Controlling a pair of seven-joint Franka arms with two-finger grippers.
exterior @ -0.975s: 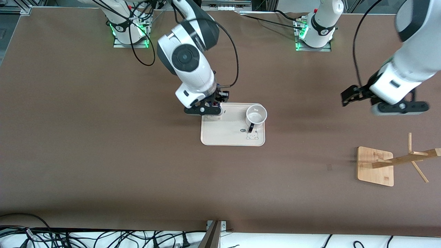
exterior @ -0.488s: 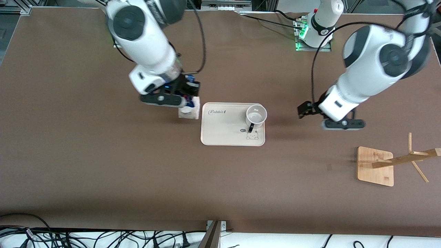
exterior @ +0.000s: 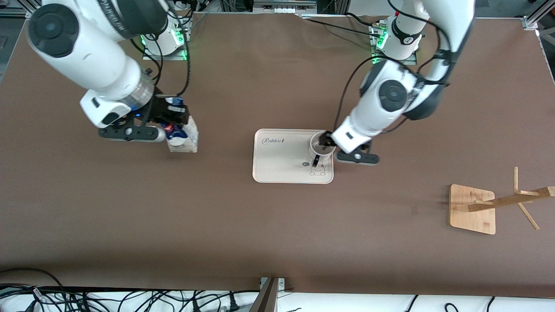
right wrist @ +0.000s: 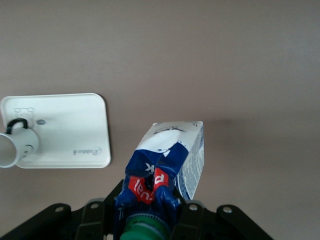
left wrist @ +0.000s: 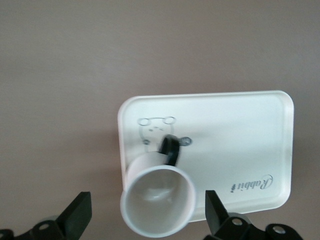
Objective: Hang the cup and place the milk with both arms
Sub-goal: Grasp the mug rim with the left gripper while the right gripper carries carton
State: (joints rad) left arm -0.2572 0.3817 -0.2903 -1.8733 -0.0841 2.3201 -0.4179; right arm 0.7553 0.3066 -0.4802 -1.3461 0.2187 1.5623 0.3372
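The cup (exterior: 318,151), a white mug with a black loop handle, stands upright on the cream tray (exterior: 282,167) at the corner toward the left arm's end. My left gripper (exterior: 326,141) hangs over it, open. In the left wrist view its fingers (left wrist: 79,219) stand wide on either side of the cup (left wrist: 157,200) without touching. My right gripper (exterior: 170,130) is shut on the gabled top of the blue milk (exterior: 184,136) carton, holding it over bare table toward the right arm's end. The right wrist view shows the milk (right wrist: 172,157) hanging upright from the jaws, green cap up.
A wooden rack (exterior: 472,209) with slanted pegs stands near the left arm's end of the table, nearer the front camera than the tray. The brown table (exterior: 260,225) spreads wide around the tray. Cables lie along the front edge.
The right arm has carried the milk off the tray toward its own end of the table. The left arm has swung in from the rack end and come over the cup.
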